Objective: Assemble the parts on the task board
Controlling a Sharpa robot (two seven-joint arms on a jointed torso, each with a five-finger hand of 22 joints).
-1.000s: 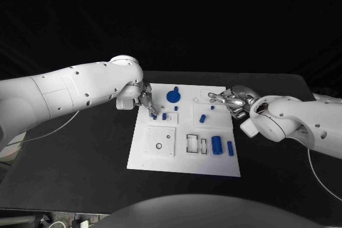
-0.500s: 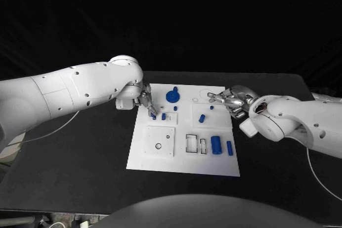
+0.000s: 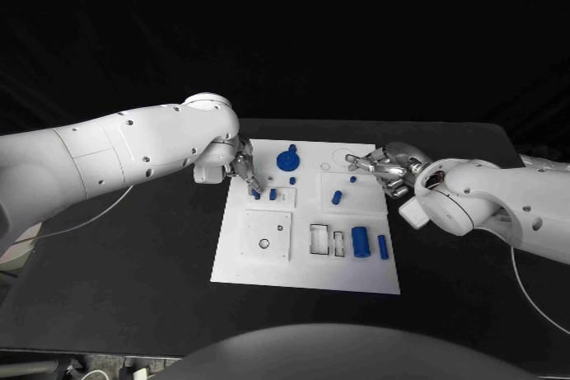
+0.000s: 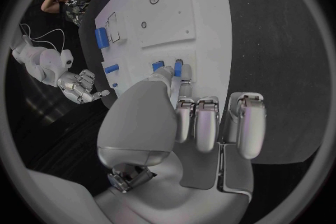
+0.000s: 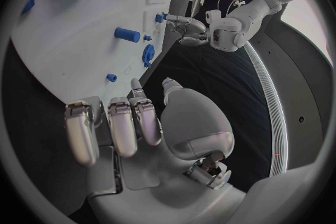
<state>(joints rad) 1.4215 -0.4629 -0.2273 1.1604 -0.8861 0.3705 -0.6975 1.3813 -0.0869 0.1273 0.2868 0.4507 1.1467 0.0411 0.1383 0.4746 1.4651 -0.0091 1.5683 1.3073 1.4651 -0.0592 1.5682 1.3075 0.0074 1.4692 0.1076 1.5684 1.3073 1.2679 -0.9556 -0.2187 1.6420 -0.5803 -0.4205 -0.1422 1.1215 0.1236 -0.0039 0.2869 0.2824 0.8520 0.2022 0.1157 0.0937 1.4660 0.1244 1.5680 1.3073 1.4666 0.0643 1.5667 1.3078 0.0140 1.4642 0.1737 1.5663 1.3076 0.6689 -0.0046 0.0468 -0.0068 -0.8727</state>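
Left hand (image 3: 242,167) first: from the head view we see it over the left edge of the task board (image 3: 306,265), its fingertips down at a small blue part (image 3: 255,194) near the board's upper left, with a second small blue part (image 3: 273,194) just beside it; our right hand (image 3: 386,166) sits at the board's upper right edge, fingers curled in, and we cannot tell from here whether anything is in them. On the board we also see a blue gear (image 3: 289,159), a short blue peg (image 3: 338,197) and two larger blue blocks (image 3: 360,236) by the lower right. From the left wrist view, our thumb and one finger reach down to a blue part (image 4: 178,68) and appear to pinch it, the other fingers (image 4: 204,122) bent in. From the right wrist view, our right hand (image 5: 133,123) has its fingers curled, holding nothing, beside the board's edge
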